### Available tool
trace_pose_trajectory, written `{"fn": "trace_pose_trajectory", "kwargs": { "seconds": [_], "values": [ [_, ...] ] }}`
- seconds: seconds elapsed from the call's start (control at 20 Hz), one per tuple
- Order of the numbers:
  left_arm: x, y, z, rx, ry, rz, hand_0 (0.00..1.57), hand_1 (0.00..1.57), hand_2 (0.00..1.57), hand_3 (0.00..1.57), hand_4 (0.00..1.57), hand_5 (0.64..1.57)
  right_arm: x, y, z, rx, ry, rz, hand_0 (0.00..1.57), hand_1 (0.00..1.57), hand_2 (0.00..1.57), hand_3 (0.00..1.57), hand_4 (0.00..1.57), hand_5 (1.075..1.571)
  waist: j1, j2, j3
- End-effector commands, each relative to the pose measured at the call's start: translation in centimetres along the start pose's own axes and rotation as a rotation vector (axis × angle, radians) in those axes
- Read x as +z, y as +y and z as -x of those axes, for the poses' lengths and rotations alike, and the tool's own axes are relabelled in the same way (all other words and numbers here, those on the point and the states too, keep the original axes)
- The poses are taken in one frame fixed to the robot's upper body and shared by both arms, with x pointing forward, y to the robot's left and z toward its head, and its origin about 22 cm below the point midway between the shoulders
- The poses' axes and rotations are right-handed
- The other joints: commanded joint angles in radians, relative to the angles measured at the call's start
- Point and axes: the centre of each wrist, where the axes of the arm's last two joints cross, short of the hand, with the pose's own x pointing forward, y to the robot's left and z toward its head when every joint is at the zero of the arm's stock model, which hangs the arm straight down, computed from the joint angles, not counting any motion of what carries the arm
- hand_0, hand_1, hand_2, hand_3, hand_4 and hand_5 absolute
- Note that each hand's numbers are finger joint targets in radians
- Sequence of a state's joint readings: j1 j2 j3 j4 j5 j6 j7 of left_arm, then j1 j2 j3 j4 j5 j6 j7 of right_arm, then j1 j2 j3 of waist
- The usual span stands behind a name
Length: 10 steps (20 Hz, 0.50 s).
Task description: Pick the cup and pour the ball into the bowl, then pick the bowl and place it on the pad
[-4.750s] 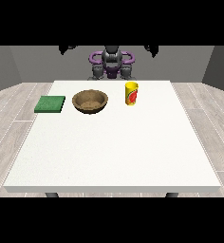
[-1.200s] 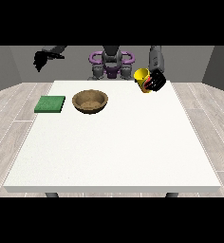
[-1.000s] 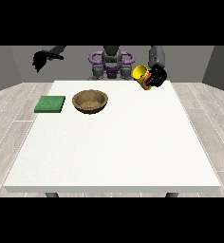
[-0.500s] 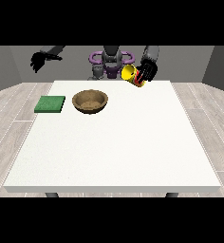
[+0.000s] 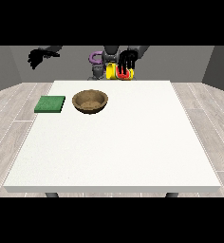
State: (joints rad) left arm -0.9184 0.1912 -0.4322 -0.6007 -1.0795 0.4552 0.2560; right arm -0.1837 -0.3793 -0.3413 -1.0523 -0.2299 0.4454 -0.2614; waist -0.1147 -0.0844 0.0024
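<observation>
The hand at the view's right (image 5: 128,60), fingers curled round the yellow cup (image 5: 118,72), has swung it sideways, tipped, toward the bowl (image 5: 90,100) though not yet over it, while the other hand (image 5: 38,57) hangs loosely curled, holding nothing.

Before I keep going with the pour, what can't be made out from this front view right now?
- The ball: none shows. The hand at the view's right covers much of the tipped yellow cup, so its inside is hidden.
- The hand at the view's left: dark and small, raised beyond the green pad; how it is posed is unclear.
</observation>
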Motion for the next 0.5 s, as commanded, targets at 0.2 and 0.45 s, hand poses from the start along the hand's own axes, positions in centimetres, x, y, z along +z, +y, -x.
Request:
{"fn": "trace_pose_trajectory", "kwargs": {
  "seconds": [0.2,0.45],
  "values": [
    [0.5,-0.7,-6.2,-0.393,-0.236,0.041,1.49,1.49,1.57,1.57,1.57,1.019,0.4,0.7,1.3,-0.021,-0.038,-0.036,0.00,0.00,0.00,0.00,0.00,1.571,-0.044,0.033,-0.0004],
    [0.3,-0.6,-7.7,-0.741,-0.359,0.051,1.52,1.52,1.57,1.57,1.50,1.232,-1.2,0.5,0.1,-0.011,-0.011,-0.015,0.00,0.00,0.00,0.00,0.00,1.571,-0.013,-0.004,-0.0008]
  ]
}}
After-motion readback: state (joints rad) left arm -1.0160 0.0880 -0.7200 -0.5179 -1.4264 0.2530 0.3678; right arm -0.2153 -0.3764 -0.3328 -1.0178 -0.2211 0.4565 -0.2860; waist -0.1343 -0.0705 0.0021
